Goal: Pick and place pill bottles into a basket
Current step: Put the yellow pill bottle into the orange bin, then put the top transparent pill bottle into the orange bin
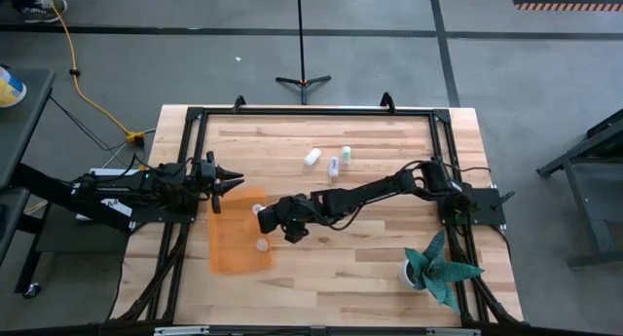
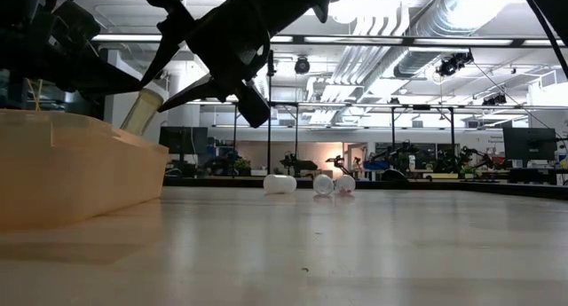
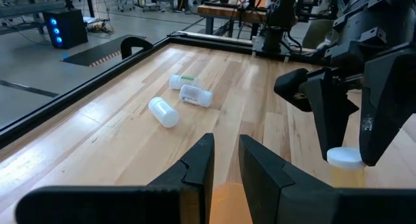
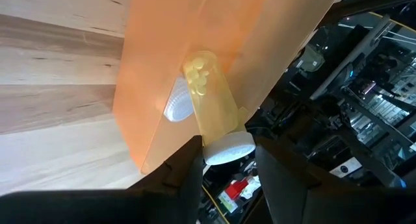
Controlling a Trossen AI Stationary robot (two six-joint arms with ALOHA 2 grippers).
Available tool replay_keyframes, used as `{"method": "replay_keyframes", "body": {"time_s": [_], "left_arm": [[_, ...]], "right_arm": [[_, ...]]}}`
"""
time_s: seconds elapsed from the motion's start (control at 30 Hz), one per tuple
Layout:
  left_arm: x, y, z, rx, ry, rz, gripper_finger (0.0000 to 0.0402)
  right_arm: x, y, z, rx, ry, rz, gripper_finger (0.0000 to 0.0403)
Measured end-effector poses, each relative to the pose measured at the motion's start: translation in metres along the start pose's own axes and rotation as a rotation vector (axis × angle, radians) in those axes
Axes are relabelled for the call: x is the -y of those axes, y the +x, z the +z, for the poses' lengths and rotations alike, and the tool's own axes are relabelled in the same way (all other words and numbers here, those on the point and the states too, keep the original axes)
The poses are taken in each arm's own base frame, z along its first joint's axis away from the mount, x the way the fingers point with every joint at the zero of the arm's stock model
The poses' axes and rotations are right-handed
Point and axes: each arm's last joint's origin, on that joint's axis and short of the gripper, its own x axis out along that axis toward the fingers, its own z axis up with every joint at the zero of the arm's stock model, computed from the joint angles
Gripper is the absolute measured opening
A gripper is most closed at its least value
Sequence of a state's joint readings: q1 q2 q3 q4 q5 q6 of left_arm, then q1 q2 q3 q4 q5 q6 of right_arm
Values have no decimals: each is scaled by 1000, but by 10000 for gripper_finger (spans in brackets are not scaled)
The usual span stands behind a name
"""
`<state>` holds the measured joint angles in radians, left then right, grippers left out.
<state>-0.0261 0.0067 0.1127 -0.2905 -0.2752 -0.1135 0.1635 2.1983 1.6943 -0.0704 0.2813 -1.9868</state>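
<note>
While poised over the basket (image 1: 239,241) rim, right claw (image 1: 265,214) half parted around a yellowish pill bottle (image 4: 213,110), still gripping it by the cap. Already inside: one white-capped bottle (image 1: 261,244). Left to fetch: three bottles (image 1: 331,160) lying close together on the surface (image 1: 370,278). Left claw (image 1: 237,179) partly open, empty, beside the basket.

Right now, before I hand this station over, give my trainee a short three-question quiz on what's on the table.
1. How many pill bottles lie on the bare wood, outside the basket?
2. True or false: the left gripper has its jaws open.
3. The yellowish bottle is: A) lying flat on the wood; B) tilted at the basket's rim, at the right gripper; C) under the left gripper.

Key: 1. three; 2. true, they are partly open; 3. B.
</note>
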Motion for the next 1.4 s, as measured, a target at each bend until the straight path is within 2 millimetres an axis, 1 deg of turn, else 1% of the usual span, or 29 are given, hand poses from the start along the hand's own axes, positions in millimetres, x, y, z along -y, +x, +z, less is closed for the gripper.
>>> {"method": "replay_keyframes", "body": {"time_s": [0.23, 0.53, 0.67, 0.77, 0.83, 0.9, 1.0, 1.13, 1.2, 1.27, 1.33, 1.4], "left_arm": [[0, 0, 0, 0, 0, 0, 108], [0, 0, 0, 0, 0, 0, 108], [0, 0, 0, -1, 0, 0, 108], [0, 0, 0, -1, 0, 0, 108], [0, 0, 0, -1, 0, 0, 108], [0, 0, -1, -5, 1, 0, 108], [0, 0, -1, -12, 3, 1, 108], [0, 0, -2, -19, 6, 2, 108], [0, 0, -2, -21, 7, 2, 108], [0, 0, -3, -25, 7, 2, 108], [0, 0, -3, -31, 3, 3, 108], [0, 0, -3, -33, -10, 3, 108]], "right_arm": [[0, 0, 0, 2, 17, -1, 137], [1, 0, 0, -7, 27, -7, 175], [6, 0, -6, -114, 114, -41, 181], [11, -3, -11, -215, 239, -68, 175], [11, -8, -21, -215, 384, -67, 168], [9, -19, -40, -171, 581, -42, 157], [0, -40, -80, -52, 930, 19, 137], [-18, -61, -129, 200, 1356, 92, 107], [-28, -69, -148, 322, 1495, 95, 92], [-41, -74, -161, 386, 1583, 77, 76], [-55, -78, -166, 385, 1641, 38, 60], [-70, -87, -165, 365, 1681, 17, 44]]}}
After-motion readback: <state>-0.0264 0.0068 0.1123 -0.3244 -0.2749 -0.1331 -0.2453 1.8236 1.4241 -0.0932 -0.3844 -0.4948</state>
